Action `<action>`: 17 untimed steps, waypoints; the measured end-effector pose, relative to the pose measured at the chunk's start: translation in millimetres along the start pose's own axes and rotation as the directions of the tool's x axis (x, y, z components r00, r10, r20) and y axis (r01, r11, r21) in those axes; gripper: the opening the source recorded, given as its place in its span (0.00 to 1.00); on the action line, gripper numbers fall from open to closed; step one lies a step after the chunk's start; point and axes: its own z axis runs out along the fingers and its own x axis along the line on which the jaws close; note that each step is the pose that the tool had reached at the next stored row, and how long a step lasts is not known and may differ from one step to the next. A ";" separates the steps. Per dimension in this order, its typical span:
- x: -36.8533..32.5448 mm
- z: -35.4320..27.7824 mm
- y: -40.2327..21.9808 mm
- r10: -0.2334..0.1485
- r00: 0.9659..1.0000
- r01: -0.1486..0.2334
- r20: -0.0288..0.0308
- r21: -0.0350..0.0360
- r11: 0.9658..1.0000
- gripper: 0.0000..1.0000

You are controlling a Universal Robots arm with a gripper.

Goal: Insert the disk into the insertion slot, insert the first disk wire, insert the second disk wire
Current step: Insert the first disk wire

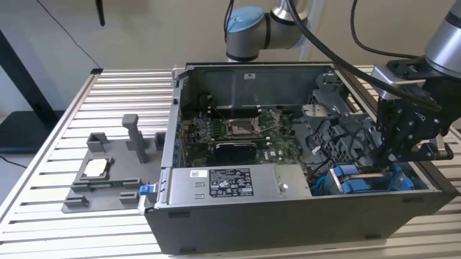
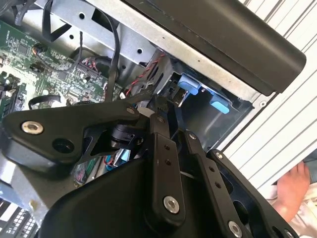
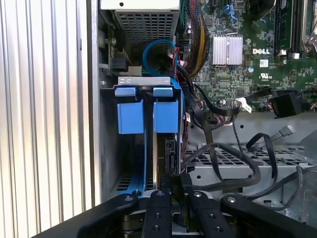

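Blue plastic marks the spot: the disk [image 3: 167,148] stands on edge in the insertion slot [image 3: 108,148], the grey sheet-metal bay at the corner of the dark computer case [image 1: 288,221]. Two blue carrier tabs [image 3: 165,116] sit side by side at the bay's far end in the first wrist view.

In the exterior view the disk's metal side [image 1: 371,174] shows btwn blue carrier parts at the case's near corner, on the exterior view's right, w/ the gripper [image 1: 385,162] reaching down onto it from above. Fingers [image 3: 161,184] are drawn narrow, pinched on a disk wire's plug at the disk's near edge (contact itself is partly hidden by the black linkage). In the second wrist view the gripper [image 2: 163,106] points into the same bay, blue tabs just beyond it.

Black cables [image 3: 233,158] loop loose over the perforated metal beside the bay, ends not plugged into the disk as far as I can see. A blue cable [image 3: 153,47] arcs behind the tabs. Green motherboard [image 3: 247,59] w/ a finned silver heatsink [image 3: 227,49] lies further in.

Silver power-supply box [image 1: 230,183] fills the case's front edge, well apart from the disk. Case sits on a slatted aluminium table [image 1: 122,97]; a grey fixture [image 1: 108,178] stands to the exterior view's left. A person's hand [image 2: 292,191] rests outside the case in the second wrist view.
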 end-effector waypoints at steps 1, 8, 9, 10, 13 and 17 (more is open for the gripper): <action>0.0 0.2 0.0 0.001 1.000 -0.001 0.000 0.000 1.000 0.19; 0.0 2.3 0.0 0.014 1.000 -0.014 0.000 0.001 1.000 0.19; 0.0 2.5 -0.1 0.017 1.000 -0.017 0.000 0.001 1.000 0.19; 0.0 2.9 -0.1 0.019 1.000 -0.019 0.000 0.001 1.000 0.19; 0.0 3.7 -0.3 0.026 1.000 -0.026 0.000 0.001 1.000 0.19; 0.0 4.7 -0.7 0.031 1.000 -0.031 0.000 0.001 1.000 0.19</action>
